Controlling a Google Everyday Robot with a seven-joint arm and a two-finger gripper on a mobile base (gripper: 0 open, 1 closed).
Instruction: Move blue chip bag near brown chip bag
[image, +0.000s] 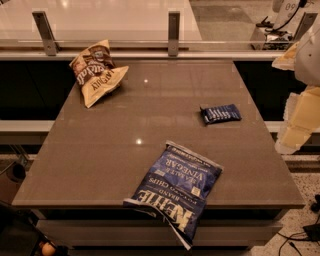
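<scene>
At near edge, blue bag (175, 192) overhangs bench (125, 130); brown bag (97, 72) at far-left corner, well apart. Pincer (297, 125) beyond right edge, clear of both; fully open. Your risks: clumsy nudge tips bag off edge; grabbing small packet (220, 113) instead.

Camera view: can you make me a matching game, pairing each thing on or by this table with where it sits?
Things:
1 blue chip bag
2 brown chip bag
3 small blue packet
4 gripper

Places:
A far left corner
B beyond the right edge of the table
C near edge, overhanging
D right side, mid-table

Pairs: 1-C; 2-A; 3-D; 4-B
</scene>
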